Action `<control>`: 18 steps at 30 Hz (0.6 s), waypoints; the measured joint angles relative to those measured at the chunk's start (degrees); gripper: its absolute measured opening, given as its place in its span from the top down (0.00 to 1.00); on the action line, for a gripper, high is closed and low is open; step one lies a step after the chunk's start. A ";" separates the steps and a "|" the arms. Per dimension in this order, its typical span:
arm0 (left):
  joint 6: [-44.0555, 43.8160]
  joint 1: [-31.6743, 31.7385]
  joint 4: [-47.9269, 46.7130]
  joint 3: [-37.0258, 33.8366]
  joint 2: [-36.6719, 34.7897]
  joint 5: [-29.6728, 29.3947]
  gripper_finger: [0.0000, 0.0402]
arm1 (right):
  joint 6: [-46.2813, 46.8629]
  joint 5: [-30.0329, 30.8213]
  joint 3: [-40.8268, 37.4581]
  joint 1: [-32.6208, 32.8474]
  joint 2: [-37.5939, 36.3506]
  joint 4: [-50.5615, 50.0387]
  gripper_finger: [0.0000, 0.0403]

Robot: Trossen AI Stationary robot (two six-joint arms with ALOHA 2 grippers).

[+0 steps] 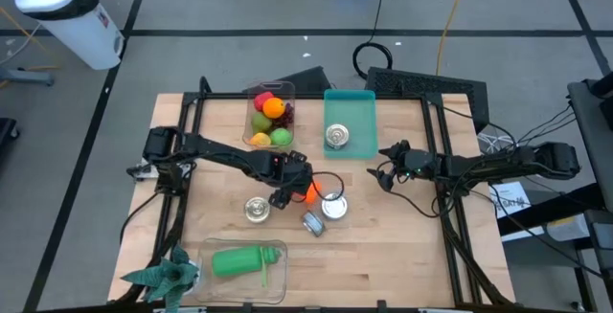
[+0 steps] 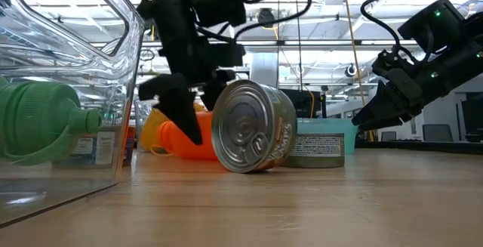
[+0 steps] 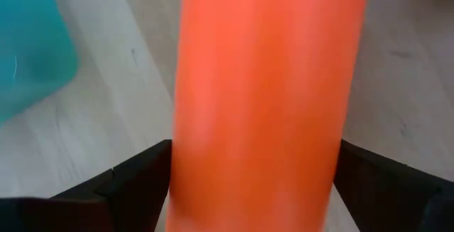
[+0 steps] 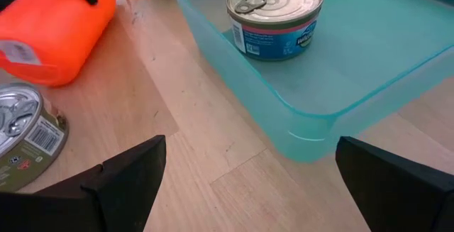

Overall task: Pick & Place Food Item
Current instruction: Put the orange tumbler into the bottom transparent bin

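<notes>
At mid-tabletop my left hand [image 1: 299,190] straddles the orange bottle [image 3: 266,97], fingers spread wide either side, nothing gripped yet. Grasping is the step; next I must close squarely, then lift toward the teal tray [image 1: 364,112]. My right hand [image 1: 390,165] waits open beside that tray.

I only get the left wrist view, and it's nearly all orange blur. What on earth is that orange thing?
Observer: An orange container with a label, lying on the wooden table. The left end effector is right at it.
Visitor: And the bit of teal in my corner?
Observer: That's a teal tray holding one tin can.
Visitor: Is the other arm doing anything?
Observer: The right end effector hangs open beside the tray's right edge.
</notes>
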 joint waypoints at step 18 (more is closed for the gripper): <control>-5.05 1.18 0.85 -0.37 -2.97 -7.73 0.27 | -0.02 0.07 0.00 0.00 0.00 0.15 0.02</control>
